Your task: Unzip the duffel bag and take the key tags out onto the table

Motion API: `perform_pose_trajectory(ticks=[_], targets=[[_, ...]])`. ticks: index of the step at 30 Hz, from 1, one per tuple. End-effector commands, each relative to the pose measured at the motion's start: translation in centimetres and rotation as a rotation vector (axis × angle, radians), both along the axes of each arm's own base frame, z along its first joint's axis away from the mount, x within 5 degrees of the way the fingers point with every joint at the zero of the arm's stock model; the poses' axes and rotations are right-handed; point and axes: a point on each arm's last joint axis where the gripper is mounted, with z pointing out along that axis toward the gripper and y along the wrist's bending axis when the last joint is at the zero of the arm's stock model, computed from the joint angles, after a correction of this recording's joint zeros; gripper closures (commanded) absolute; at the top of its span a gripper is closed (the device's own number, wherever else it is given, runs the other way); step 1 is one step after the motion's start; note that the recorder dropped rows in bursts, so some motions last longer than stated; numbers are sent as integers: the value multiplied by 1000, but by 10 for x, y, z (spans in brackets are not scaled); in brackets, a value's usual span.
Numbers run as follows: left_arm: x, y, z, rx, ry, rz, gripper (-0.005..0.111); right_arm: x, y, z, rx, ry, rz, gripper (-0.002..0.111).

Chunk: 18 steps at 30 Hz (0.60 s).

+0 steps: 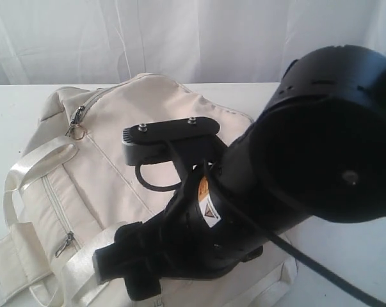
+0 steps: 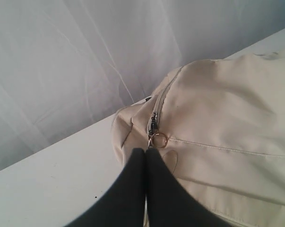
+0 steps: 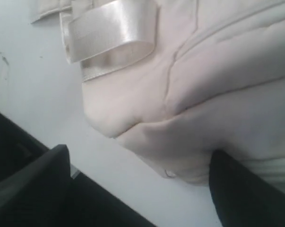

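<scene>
Item one, nearest the exterior view: the right arm, black, reaching low across the near end of the duffel bag and hiding much of it. Item two: the right tool, released, its jaws spread wide to either side of the bag's rounded end; one jaw stands clear of the cloth with bare tabletop showing between, so we judge it holds nothing and is placed there to steady the bag. Item three: a satin strap, standing up in an open loop on the bag's side beside that end. Item four: the duffel bag itself, cream-white, lying on the tabletop; its top zip reads as closed along the length we can see, and a side-pocket zipper likewise. Contents: no key tags visible in any view; we judge them shut inside. Item five, at the bag's far end: the left tool, clenched on nothing, tips just short of the zipper pull and its ring, placed, we judge, to take the pull; contact cannot be told. Item six, beyond the bag: white curtain.
</scene>
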Motion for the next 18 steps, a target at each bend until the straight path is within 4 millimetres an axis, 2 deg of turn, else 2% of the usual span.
perform_pose_trajectory(ticks=[1, 5, 9, 18], targets=[[-1, -1, -1, -4, -2, -9, 107, 8, 4, -13, -52, -40, -39, 32], [-1, -1, -1, -4, -2, -9, 107, 12, 16, -27, -52, -36, -35, 33], [-1, -1, -1, -4, -2, -9, 107, 14, 24, -40, -74, -29, -29, 45], [-1, -1, -1, -6, 10, -10, 107, 22, 5, -47, -327, -121, 16, 101]])
